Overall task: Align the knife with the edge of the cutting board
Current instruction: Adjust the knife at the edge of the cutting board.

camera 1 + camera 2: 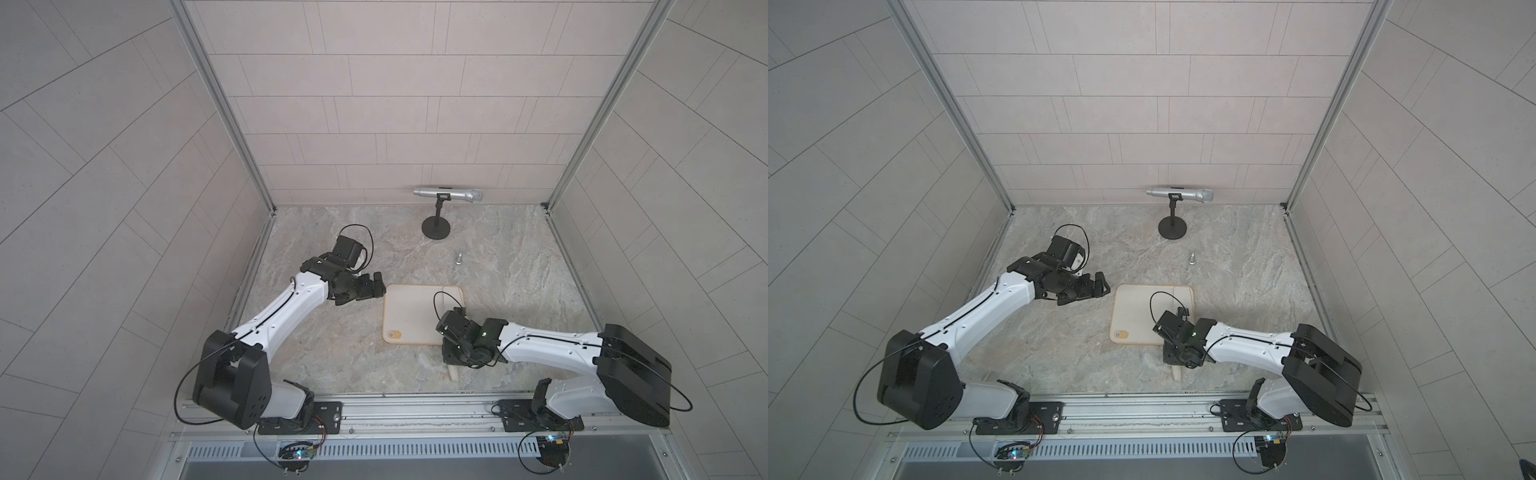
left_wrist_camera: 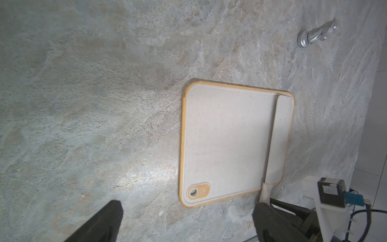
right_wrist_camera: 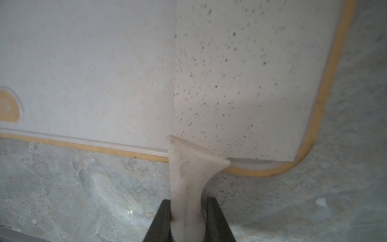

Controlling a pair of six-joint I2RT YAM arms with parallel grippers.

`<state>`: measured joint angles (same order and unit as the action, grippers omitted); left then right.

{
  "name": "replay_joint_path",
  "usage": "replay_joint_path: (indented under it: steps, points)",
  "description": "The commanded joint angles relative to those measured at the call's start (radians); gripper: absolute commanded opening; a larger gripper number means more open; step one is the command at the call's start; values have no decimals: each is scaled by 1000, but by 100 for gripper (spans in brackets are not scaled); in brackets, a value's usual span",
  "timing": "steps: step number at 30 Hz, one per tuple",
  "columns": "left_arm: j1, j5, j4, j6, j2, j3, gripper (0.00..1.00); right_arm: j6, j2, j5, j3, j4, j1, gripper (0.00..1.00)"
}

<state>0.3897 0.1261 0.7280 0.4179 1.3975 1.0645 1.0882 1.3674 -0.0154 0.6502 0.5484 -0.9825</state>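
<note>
1. Your right gripper (image 3: 187,211) was closed on the knife (image 3: 240,73). Its 2 black fingers (image 3: 165,218) pressed the beige handle from both sides.
2. The knife lay flat on the board (image 2: 226,136). Its wide blade ran along the board's right side, just inside the yellow rim. It looked nearly lined up with that rim.
3. The handle stuck out past the board's near edge, over the table (image 1: 332,353). In both top views the right arm hid most of the knife. Only the blade's far end and the handle's tip showed.
4. Your left gripper (image 1: 372,286) was wide open and held nothing. It hung just beside the board's far left corner. I could not tell if it touched the board.
5. The board lay flat near the middle of the table. Its tan tab with the hole sat at the near left corner.
6. A silver microphone (image 1: 449,194) on a black stand stood by the back wall. A small silver piece (image 1: 459,258) stood between it and the board, apart from both.
</note>
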Motion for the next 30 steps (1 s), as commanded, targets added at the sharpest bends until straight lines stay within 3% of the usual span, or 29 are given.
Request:
replay_joint_path:
  steps: [1,7,10,30]
  points:
    - [8,-5,17,-15,12,-1,100,7,-10,-1,-19,26,-7,31]
    - [8,-3,17,-16,16,-1,100,3,-5,10,-18,12,-7,49]
    - [8,-7,19,-16,17,2,100,-1,0,28,-51,-20,-7,51]
    - [8,-13,21,-16,-3,2,100,-14,33,20,-40,-18,-7,32]
